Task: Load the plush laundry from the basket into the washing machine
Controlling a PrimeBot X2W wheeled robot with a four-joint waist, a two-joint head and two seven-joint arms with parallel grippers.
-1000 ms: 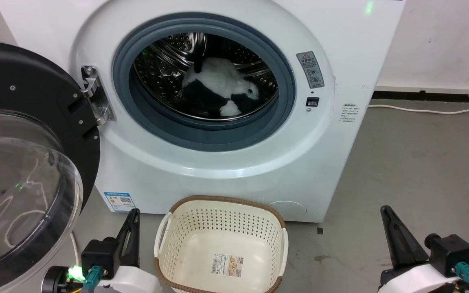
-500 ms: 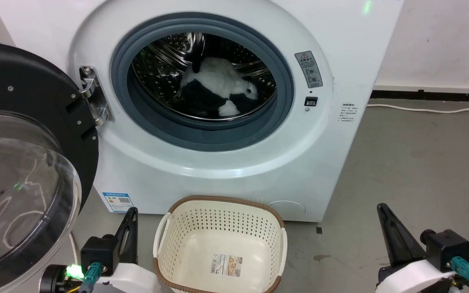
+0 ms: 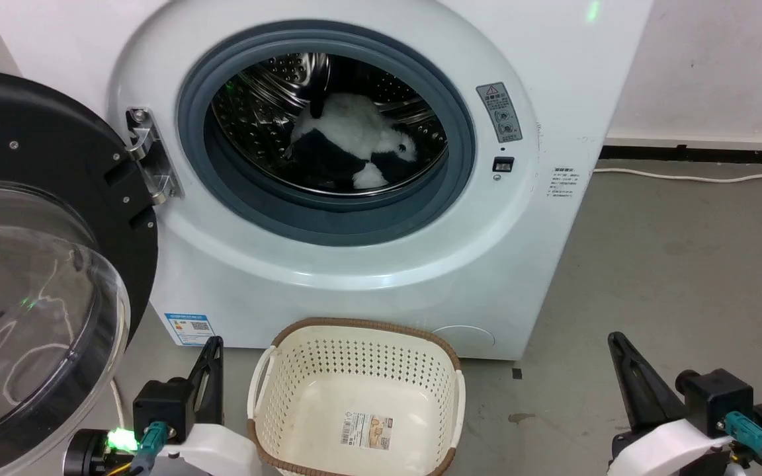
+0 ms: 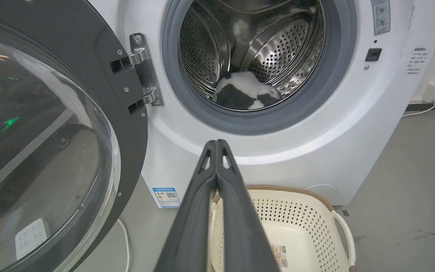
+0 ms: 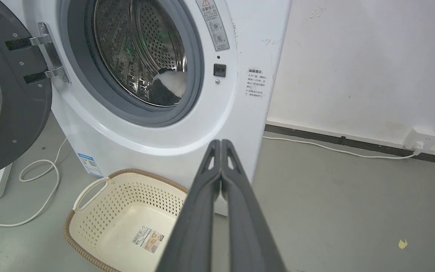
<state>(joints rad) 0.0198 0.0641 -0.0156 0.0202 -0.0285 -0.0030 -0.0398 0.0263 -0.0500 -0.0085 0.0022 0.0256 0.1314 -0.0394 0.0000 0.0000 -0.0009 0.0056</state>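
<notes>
The panda toy (image 3: 348, 149) lies inside the washing machine (image 3: 354, 291), down at the bottom of the shiny drum. The round door (image 3: 43, 152) hangs wide open at the washing machine's left side, and the basket (image 3: 361, 324) sits on the floor right in front of the washing machine. The left gripper (image 4: 216, 145) and the right gripper (image 5: 221, 143) are low in front of the washing machine, one on each side of the basket, each with its two fingers pressed together and holding nothing.

The washing machine (image 3: 381, 277) bears a warning-triangle sticker (image 3: 503, 112) and a QR-code label (image 3: 189, 328); the basket's (image 3: 354, 360) floor label (image 3: 368, 430) is unreadable.
</notes>
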